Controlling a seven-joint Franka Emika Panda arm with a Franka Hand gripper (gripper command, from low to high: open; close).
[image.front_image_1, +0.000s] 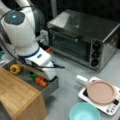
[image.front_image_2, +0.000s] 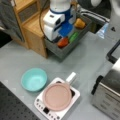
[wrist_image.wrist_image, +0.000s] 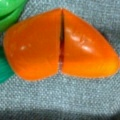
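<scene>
1. Orange, glossy plastic: a toy carrot (wrist_image.wrist_image: 60, 47) fills the wrist view, lying on grey felt-like lining with a seam down its middle that divides it into 2 halves.
2. The gripper (image.front_image_1: 46, 75) hangs low over the grey bin (image.front_image_2: 65, 51) in both front views, directly above the carrot; whether its jaws are open or closed cannot be told, as the fingers are hidden.
3. Handling, by judgement: the carrot looks light, rigid and slippery. The seam suggests the halves may separate, so a grasp across the body, pressing the 2 halves together, seems safest.
4. Green leaves (wrist_image.wrist_image: 7, 10) touch the carrot's wide end; a yellow pepper (image.front_image_1: 15, 69) lies in the same bin, well apart.
5. Outward: a wooden shelf (image.front_image_1: 17, 97) beside the bin, a teal bowl (image.front_image_2: 34, 79), a pink pan (image.front_image_2: 57, 96) on a white hob (image.front_image_2: 75, 96), and a toaster oven (image.front_image_1: 82, 37).
6. No legible brand, label or writing appears.
</scene>
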